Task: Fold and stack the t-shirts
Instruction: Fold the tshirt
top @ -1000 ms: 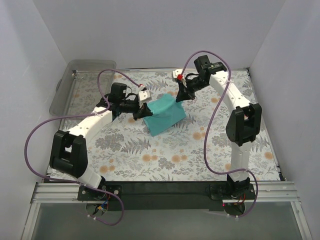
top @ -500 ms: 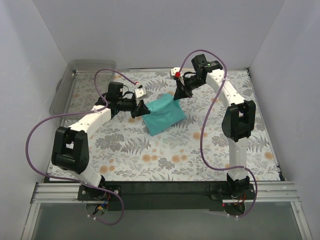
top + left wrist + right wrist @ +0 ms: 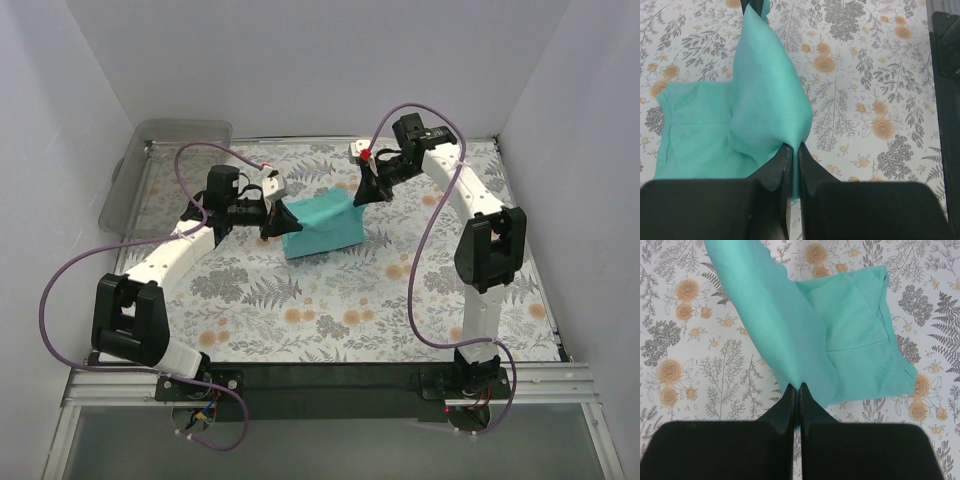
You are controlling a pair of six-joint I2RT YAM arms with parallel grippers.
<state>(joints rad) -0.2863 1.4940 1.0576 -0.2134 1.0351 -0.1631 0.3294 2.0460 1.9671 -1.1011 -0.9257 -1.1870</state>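
Observation:
A teal t-shirt (image 3: 322, 226), partly folded, hangs between both grippers over the flowered table at the back middle. My left gripper (image 3: 277, 218) is shut on the shirt's left corner; in the left wrist view the cloth (image 3: 765, 95) rises from the closed jaws (image 3: 794, 150). My right gripper (image 3: 362, 193) is shut on the shirt's right corner; in the right wrist view the cloth (image 3: 840, 335) fans out from the closed jaws (image 3: 798, 387). The held edge is lifted; the rest of the shirt lies on the table. No other t-shirt shows.
A clear plastic bin (image 3: 160, 165) stands at the back left corner. White walls close the table on three sides. The flowered tablecloth (image 3: 330, 310) shows in front of the shirt. A black arm part (image 3: 945, 75) shows at the right edge of the left wrist view.
Both grippers have kept the shirt's held edge roughly in place; the cloth's front edge now runs more level between them.

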